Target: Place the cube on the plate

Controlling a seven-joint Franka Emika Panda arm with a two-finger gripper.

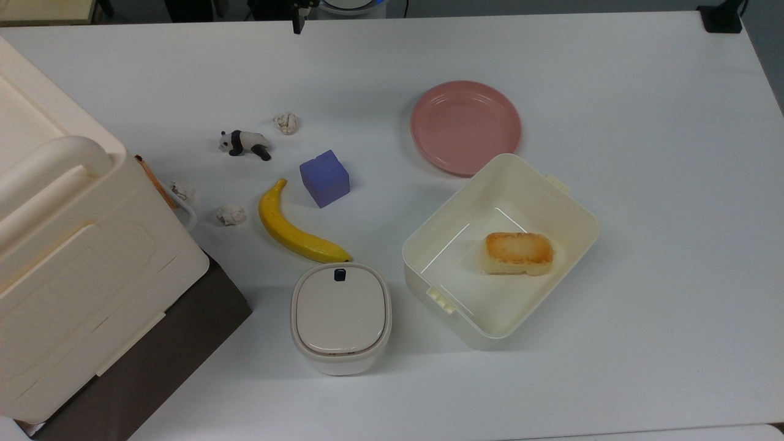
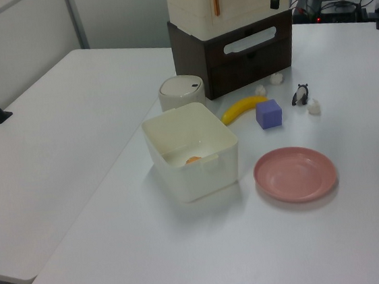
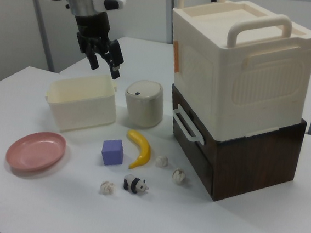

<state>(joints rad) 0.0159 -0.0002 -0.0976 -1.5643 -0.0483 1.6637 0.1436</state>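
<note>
The top view's upper edge is cutting off the gripper [image 1: 297, 23], leaving one dark fingertip hanging over the table [image 1: 643, 184]. In the left view the tub [image 2: 192, 156] wall is hiding most of the toasted block [image 2: 193, 160]. On the dark drawer unit, the cream storage box [image 1: 67, 257] is running off the top view's left edge.
</note>
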